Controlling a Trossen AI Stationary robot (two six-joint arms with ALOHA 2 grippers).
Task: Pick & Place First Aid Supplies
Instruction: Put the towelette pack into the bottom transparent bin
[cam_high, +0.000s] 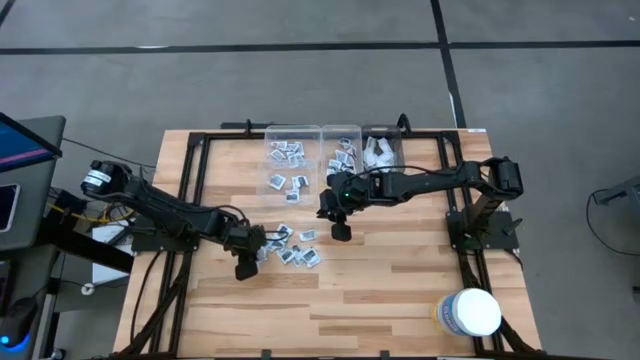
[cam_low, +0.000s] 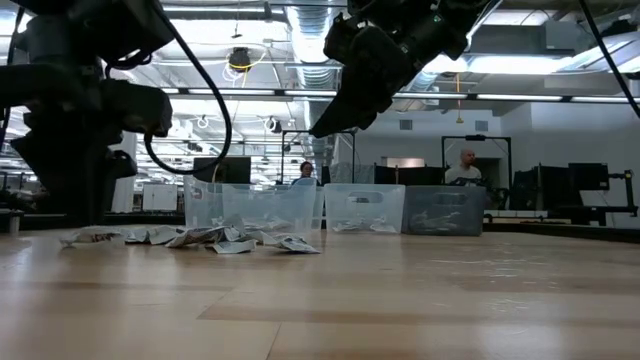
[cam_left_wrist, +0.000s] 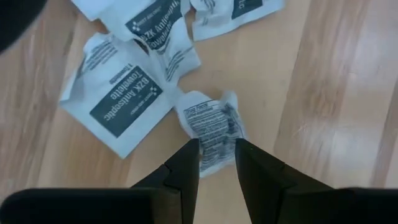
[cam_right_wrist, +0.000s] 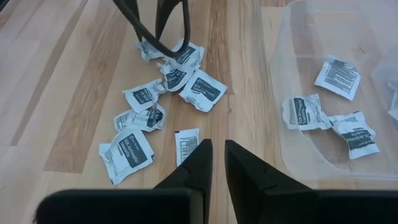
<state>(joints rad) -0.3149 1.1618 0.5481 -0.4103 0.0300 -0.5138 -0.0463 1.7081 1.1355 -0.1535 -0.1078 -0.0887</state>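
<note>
I've got the left gripper (cam_left_wrist: 216, 163) low at the heap of small flat white-grey square packets (cam_high: 292, 247) on the light wood surface (cam_high: 400, 270), fingers part-open w/ 1 crumpled packet (cam_left_wrist: 211, 124) between the tips; I'd close squarely before lifting, else it slips. Right gripper (cam_right_wrist: 214, 163) hangs above, near the clear plastic bins (cam_high: 295, 160), fingers nearly closed & empty.
</note>
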